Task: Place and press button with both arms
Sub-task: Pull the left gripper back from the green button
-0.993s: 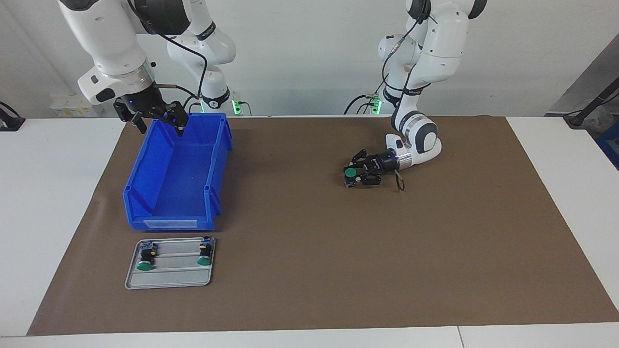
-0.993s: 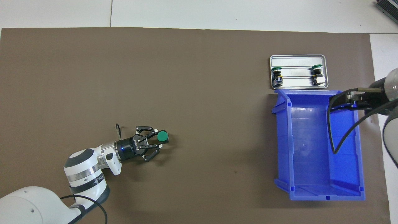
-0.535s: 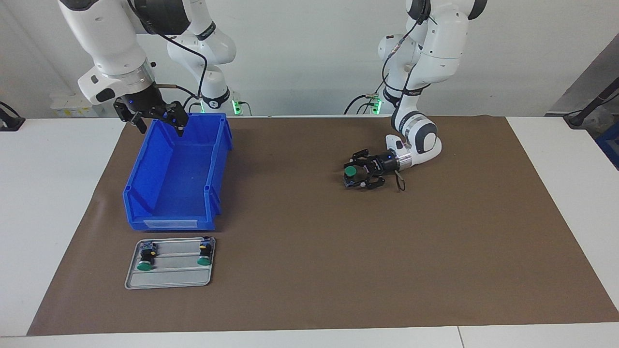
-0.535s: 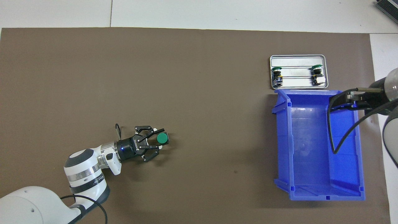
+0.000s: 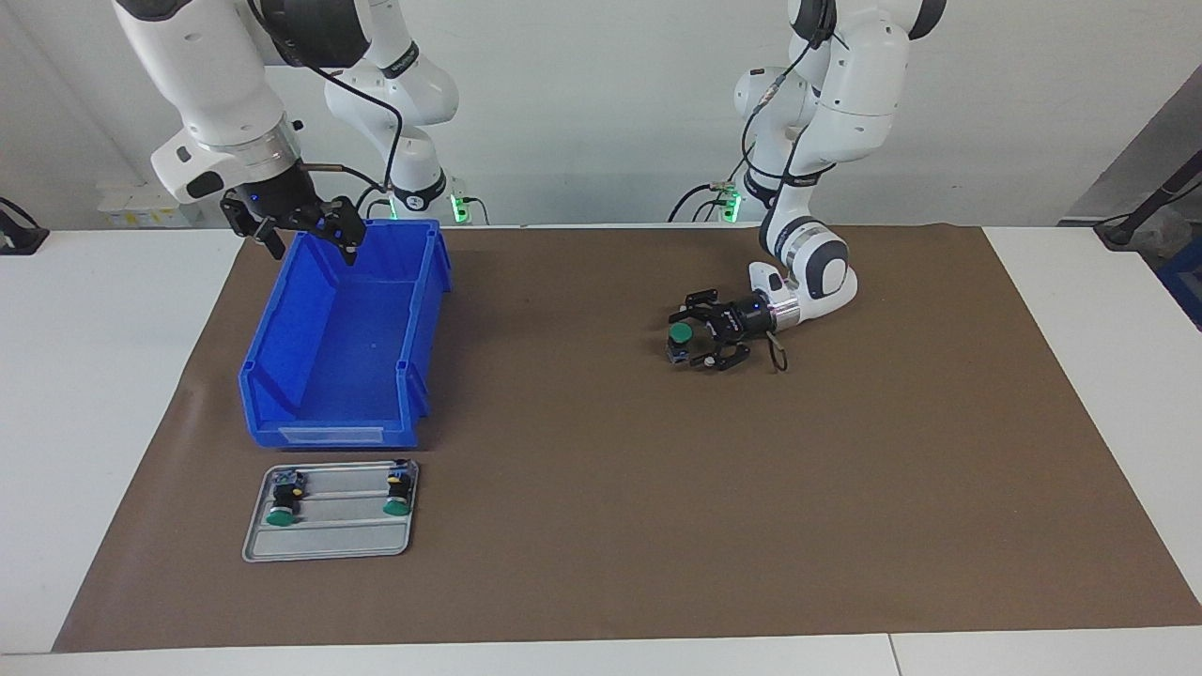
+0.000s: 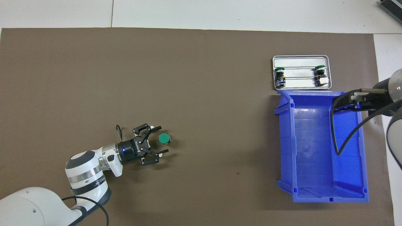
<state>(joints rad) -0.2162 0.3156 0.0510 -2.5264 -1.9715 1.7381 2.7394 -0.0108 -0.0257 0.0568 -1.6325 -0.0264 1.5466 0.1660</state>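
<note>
We see the button (image 6: 164, 138) standing cap-up on the brown mat (image 6: 201, 94), lower left of the overhead frame, just past our left gripper (image 6: 159, 140), whose jaws are spread wide and hold nothing. Our right gripper (image 5: 305, 235) (waiting, jaws apart, empty) hangs over the blue bin (image 5: 347, 329), well apart.

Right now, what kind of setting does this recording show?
Probably a robotics lab bench for manipulation trials: a brown mat covers a white table, with a blue parts bin and a metal tray of push-buttons laid out. The two white arms stand at one edge.
</note>
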